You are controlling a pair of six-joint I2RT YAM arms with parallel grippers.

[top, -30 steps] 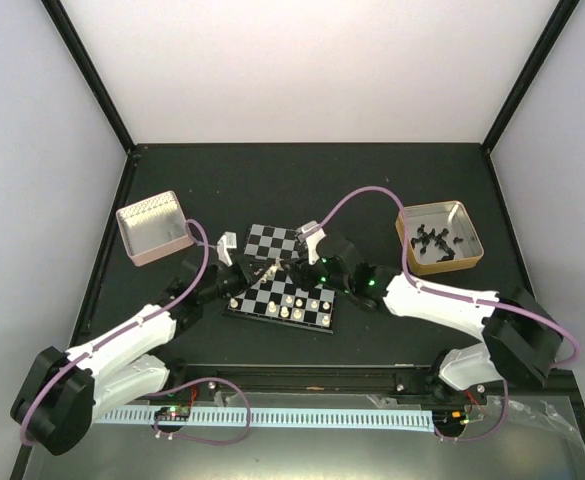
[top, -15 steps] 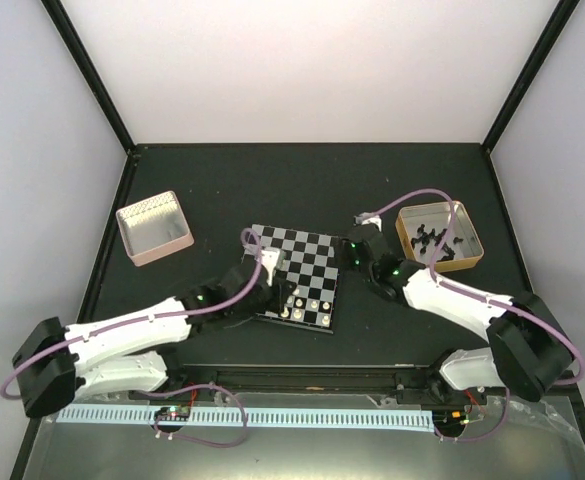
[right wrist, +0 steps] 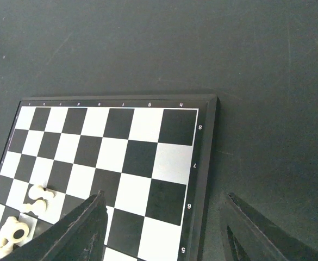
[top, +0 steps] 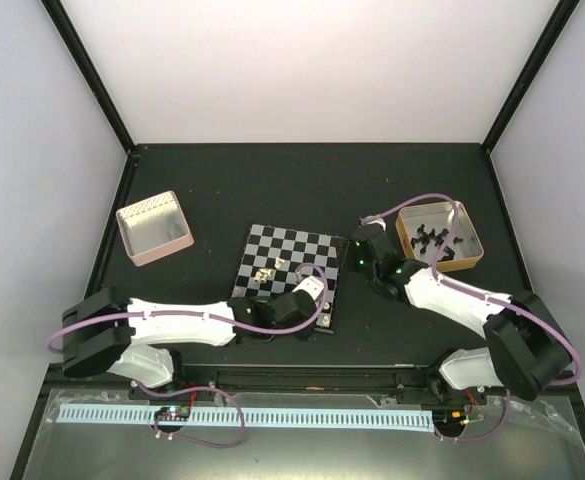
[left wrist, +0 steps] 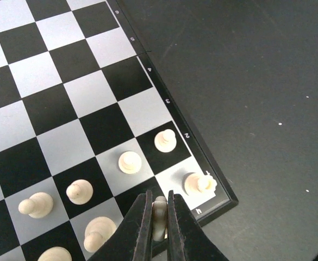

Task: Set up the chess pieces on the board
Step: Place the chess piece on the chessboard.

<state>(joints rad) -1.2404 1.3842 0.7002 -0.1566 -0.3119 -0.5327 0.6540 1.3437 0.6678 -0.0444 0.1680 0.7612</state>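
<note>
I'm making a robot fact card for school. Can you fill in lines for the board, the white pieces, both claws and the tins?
board: small black and silvery-grey checkered chessboard on the dark table
white pieces: tiny cream-white chess pieces, some standing by one corner, a few lying mid-board
left gripper: shut on one cream-white piece
right gripper: open, empty, over the board's edge
tins: pinkish square tin left; tan square tin right, holding black pieces

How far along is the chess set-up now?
Partly done. Several white pieces stand on the near rows of the chessboard. The left gripper holds another white piece above the edge row. Toppled pieces lie mid-board, not yet placed; the right gripper is open.
</note>
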